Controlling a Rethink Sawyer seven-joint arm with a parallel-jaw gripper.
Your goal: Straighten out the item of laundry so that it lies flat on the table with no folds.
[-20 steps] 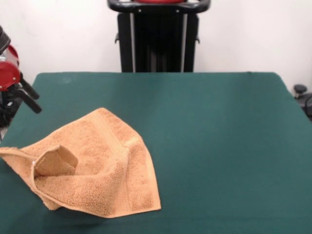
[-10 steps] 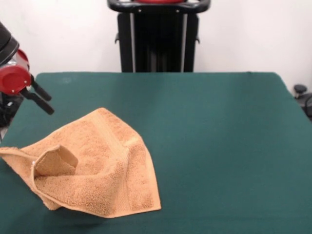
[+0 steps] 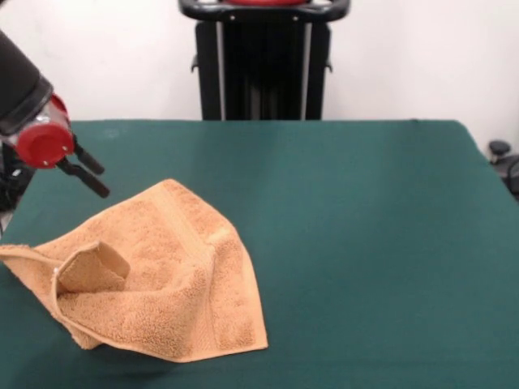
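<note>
The orange-tan towel [image 3: 162,284] lies crumpled on the near left part of the dark green table [image 3: 349,219]. One corner is folded over onto itself [image 3: 93,269], a woven band runs down its middle, and its left tip reaches the table's left edge. My gripper [image 3: 104,183] hangs from the red and black arm at the left edge. It is above the table just beyond the towel's far left side and apart from it. Its two black fingers [image 3: 85,180] stand apart, open and empty.
The black pedestal [image 3: 263,61] stands behind the table's far edge at the top centre. A small black object [image 3: 503,158] sits off the table's right edge. A white wall is behind.
The arm has swung in from the left edge, moving right and toward the towel. The towel has not moved.
</note>
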